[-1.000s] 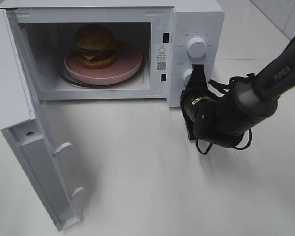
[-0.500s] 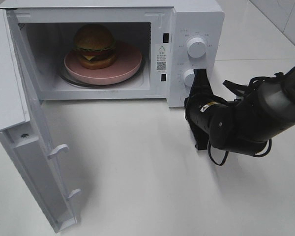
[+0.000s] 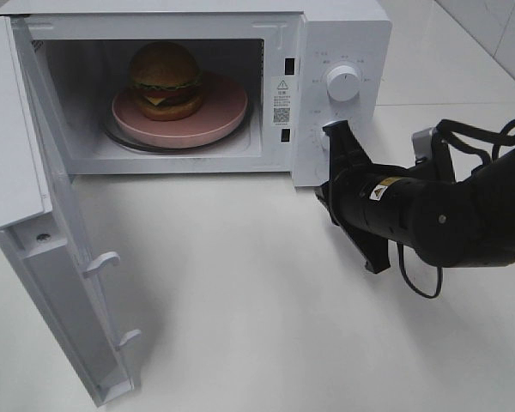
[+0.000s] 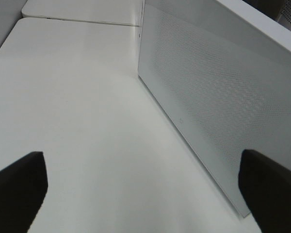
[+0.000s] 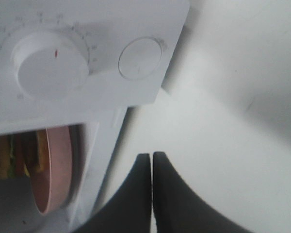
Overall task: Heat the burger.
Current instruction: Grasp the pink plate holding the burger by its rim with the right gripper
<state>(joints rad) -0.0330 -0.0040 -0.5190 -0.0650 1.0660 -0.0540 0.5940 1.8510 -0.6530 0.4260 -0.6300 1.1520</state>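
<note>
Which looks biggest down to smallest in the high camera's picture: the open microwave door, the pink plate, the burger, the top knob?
Largest to smallest, as they look:
1. microwave door, clearly largest, though it also swings nearest the camera
2. pink plate
3. burger, sitting on that plate
4. top knob

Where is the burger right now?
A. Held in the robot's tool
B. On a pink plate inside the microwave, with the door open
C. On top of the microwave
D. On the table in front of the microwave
B: the burger sits on the pink plate inside the microwave, and the door is swung wide open.
</note>
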